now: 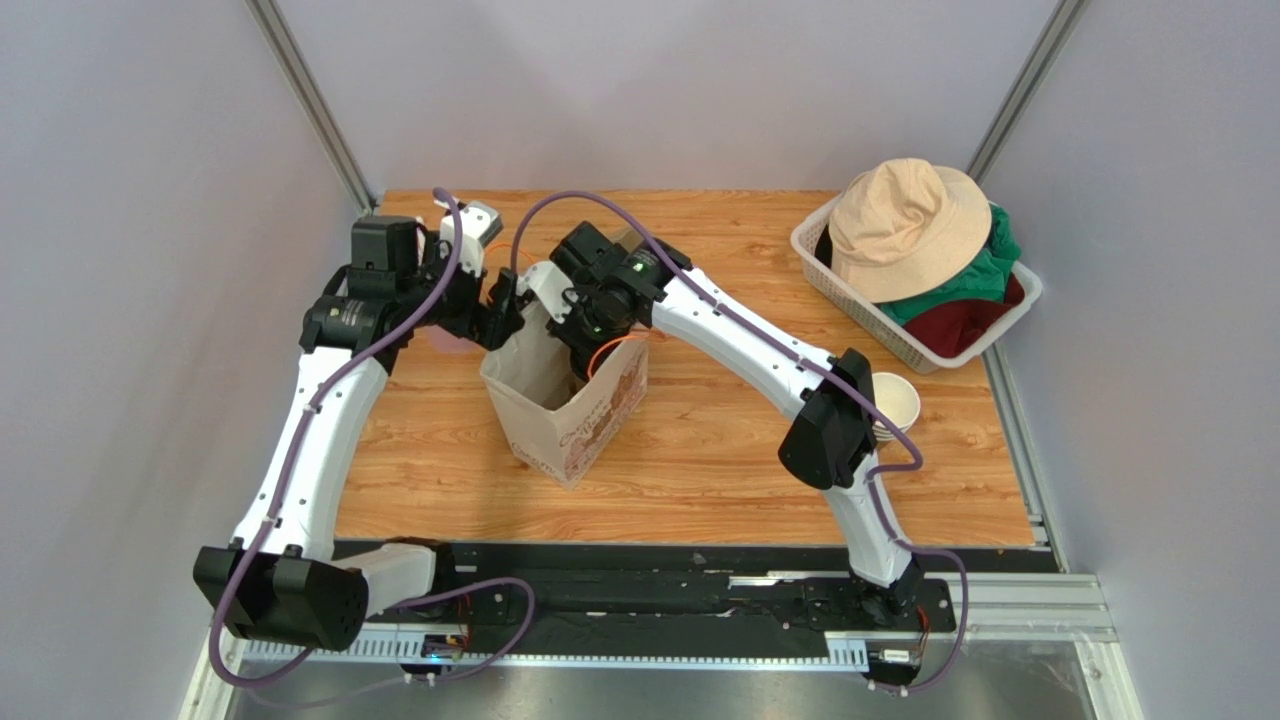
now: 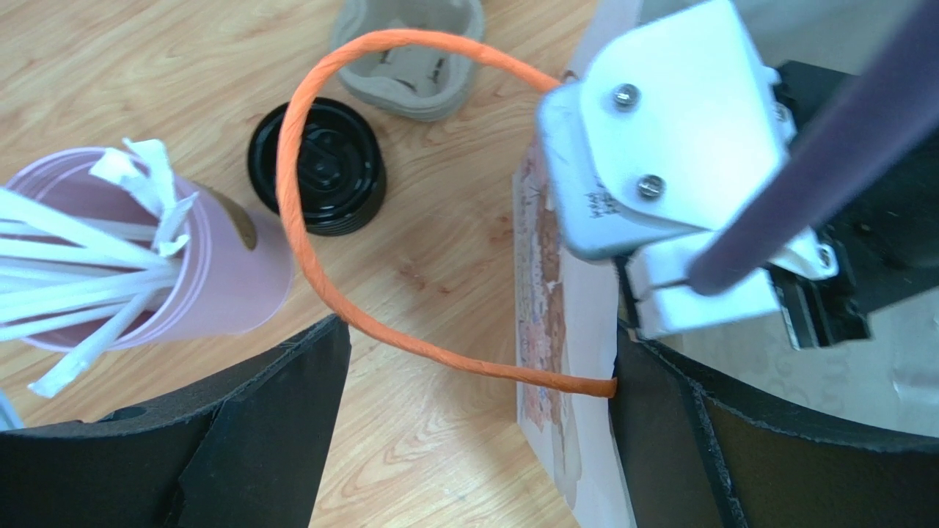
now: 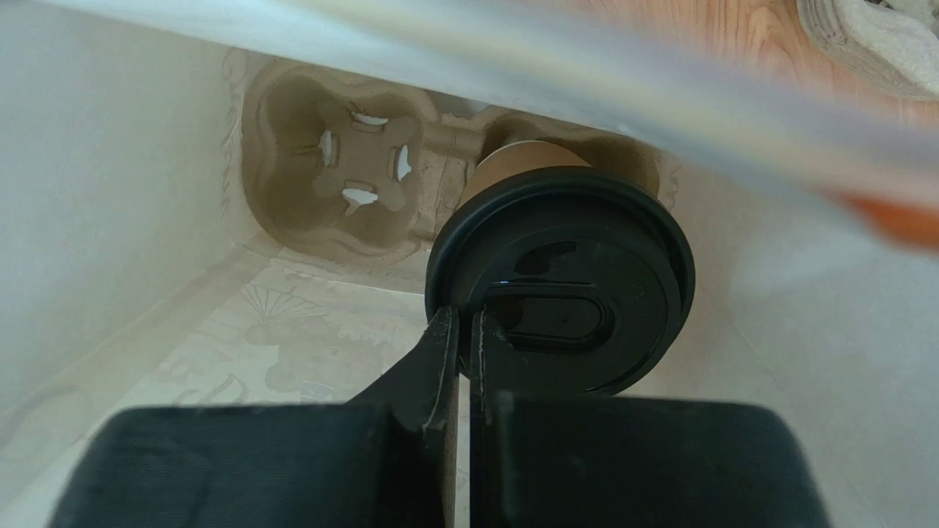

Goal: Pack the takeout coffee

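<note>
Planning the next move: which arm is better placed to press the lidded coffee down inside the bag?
Right, probably. The right gripper, shut, is inside the paper bag at the lid of the takeout coffee. The left gripper stands open astride the bag's wall.

**A robot test cell dressed as a coffee takeout stand**

Plain grey partition walls [image 1: 150, 225] and aluminium frame posts [image 1: 308, 98] box in a wood-grain counter [image 1: 721, 465]. A left arm [image 1: 323, 435] and a right arm [image 1: 736, 338], white and trailing cables, are bolted to a base rail [image 1: 676, 600] at its near edge. These are lab fittings.

The props are café stock: a paper bag [image 1: 579, 420], a takeout coffee [image 3: 562, 275] in a pulp carrier [image 3: 331, 165], black lids [image 2: 331, 165], and white straws [image 2: 77, 275] in a pink cup [image 2: 220, 275]. A basket [image 1: 864, 323] of clothes [image 1: 962, 308] and a hat [image 1: 902, 225] stands by.
</note>
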`<state>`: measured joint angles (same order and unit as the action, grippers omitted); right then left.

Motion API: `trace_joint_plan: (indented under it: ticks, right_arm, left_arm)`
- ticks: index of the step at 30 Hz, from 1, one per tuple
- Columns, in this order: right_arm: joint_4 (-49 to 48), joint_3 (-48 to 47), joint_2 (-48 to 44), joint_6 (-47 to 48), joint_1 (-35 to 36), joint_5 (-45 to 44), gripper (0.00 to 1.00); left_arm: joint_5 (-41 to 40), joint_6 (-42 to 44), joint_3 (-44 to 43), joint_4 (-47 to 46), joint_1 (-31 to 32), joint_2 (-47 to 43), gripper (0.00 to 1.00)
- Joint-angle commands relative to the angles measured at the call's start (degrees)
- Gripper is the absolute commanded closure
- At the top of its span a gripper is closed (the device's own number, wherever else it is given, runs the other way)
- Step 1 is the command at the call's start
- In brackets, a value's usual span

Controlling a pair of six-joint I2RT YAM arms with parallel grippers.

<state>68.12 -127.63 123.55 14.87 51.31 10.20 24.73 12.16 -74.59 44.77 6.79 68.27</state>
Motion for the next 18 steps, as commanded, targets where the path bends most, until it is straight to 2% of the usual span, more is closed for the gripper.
trace_joint_plan:
  ticks: [1, 12, 18]
  right_arm:
    - [-0.7, 0.5, -3.7, 0.3, 0.3, 0.5, 1.0]
    - [0.8, 1.6, -4.2, 1.6, 0.2, -0.4, 1.0]
    - [2.5, 1.2, -3.7, 2.8, 0.2, -0.5, 1.0]
  left_arm:
    - [-5.3, -2.6, 0.5, -3.8, 0.3, -0.2, 0.08]
    - [-11.1, -4.6, 1.4, -5.0, 0.3, -0.4, 0.07]
    - [-11.6, -5.0, 1.6, -5.2, 0.3, -0.2, 0.07]
